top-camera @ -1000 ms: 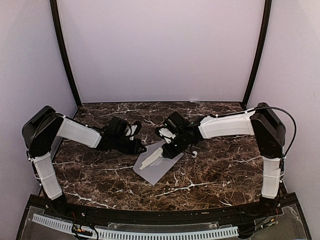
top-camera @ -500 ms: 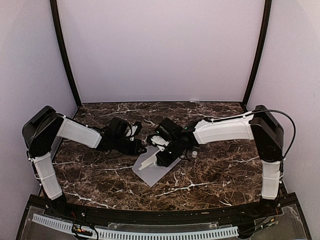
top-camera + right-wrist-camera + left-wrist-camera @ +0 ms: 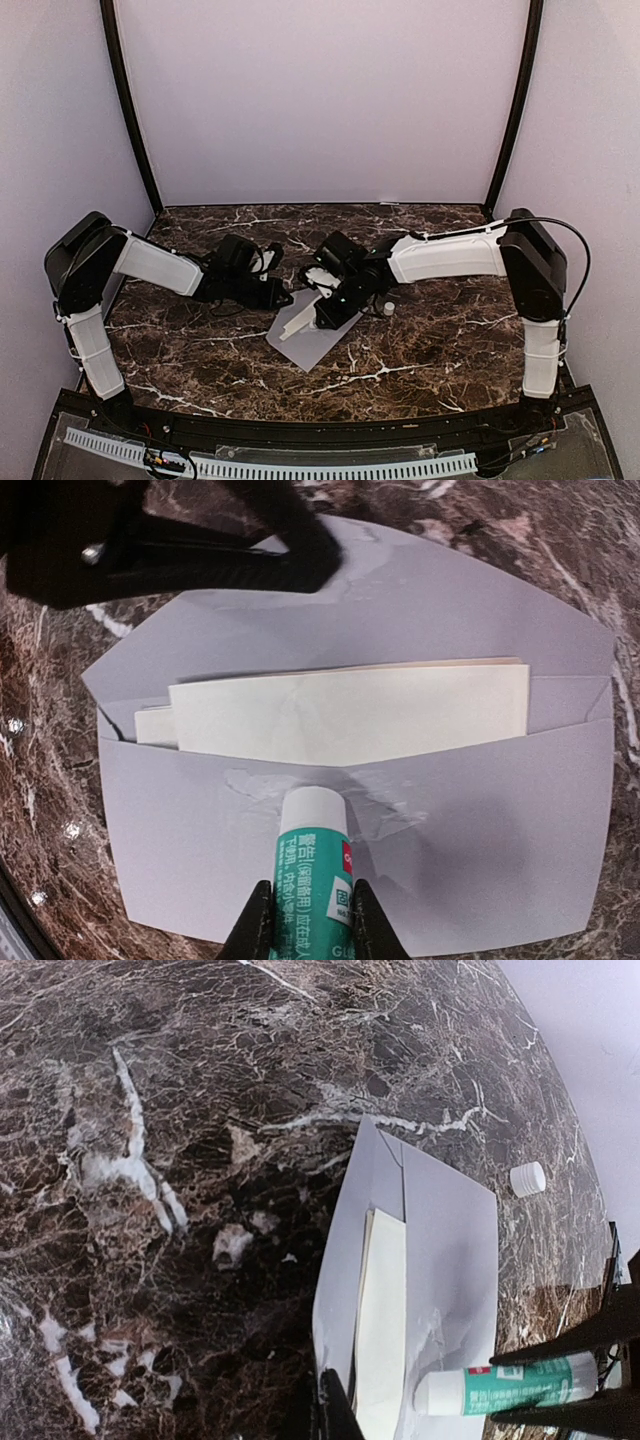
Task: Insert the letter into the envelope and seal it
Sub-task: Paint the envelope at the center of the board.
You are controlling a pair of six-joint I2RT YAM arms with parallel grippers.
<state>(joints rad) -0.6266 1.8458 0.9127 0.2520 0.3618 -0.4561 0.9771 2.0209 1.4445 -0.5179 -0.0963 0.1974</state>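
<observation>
The envelope (image 3: 308, 346) lies flat mid-tabletop (image 3: 440, 340), well inside its edges. Its flap is open, with the cream letter (image 3: 350, 715) tucked in the pocket and a wet smear below. My right fingers (image 3: 256, 928) clamp the glue tube (image 3: 318, 855), nozzle on the paper. My left fingers (image 3: 325, 1412) are pressed together at the flap, and a white cap (image 3: 527, 1178) sits nearby.

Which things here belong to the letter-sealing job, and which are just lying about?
In the job: envelope, flap open; letter tucked inside; glue stick in the right gripper, tip on the envelope; left gripper on the flap.
Lying about: white cap on the table, apart from the envelope.
</observation>
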